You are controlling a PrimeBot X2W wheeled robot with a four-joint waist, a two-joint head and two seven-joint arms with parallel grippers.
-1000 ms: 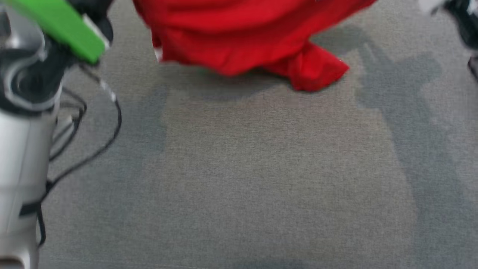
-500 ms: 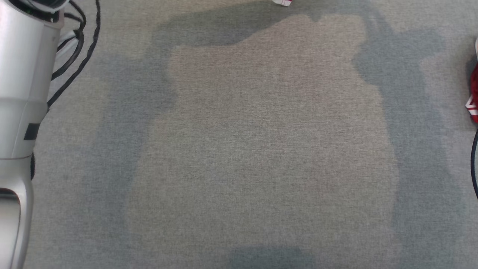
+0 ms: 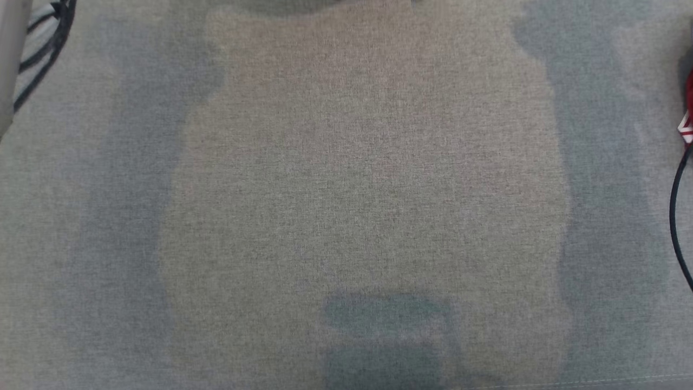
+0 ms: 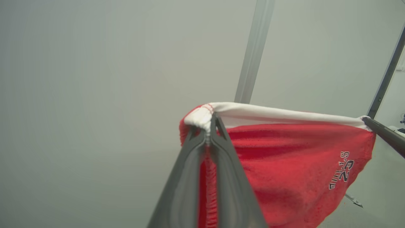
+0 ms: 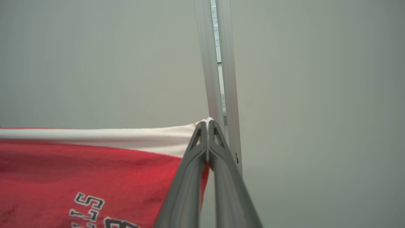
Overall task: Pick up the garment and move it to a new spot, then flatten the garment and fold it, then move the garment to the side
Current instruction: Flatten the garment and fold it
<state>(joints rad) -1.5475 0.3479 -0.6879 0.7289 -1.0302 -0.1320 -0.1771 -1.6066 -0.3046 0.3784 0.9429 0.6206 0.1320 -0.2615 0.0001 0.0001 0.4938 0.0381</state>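
The garment [image 4: 294,164] is red with a white band along its top edge and dark lettering, and it hangs stretched in the air between my two grippers. In the left wrist view my left gripper [image 4: 208,122] is shut on one bunched end of the white band. The right gripper's dark finger [image 4: 384,134] holds the band's far end there. In the right wrist view my right gripper [image 5: 207,123] is shut on that end, with the garment [image 5: 95,167] hanging to its left. A sliver of the red garment [image 3: 688,105] shows at the head view's right edge.
Below lies a grey fabric surface [image 3: 346,179] with broad shadows on it. My pale left forearm [image 3: 7,59] and black cables [image 3: 46,40] sit at the top left. A black cable [image 3: 674,216] loops at the right edge. Metal posts [image 4: 254,53] [image 5: 218,63] stand against a plain wall.
The red garment at the top of the head view a second ago has gone up out of it. The left arm has slid towards the top left corner. The whole picture has shifted.
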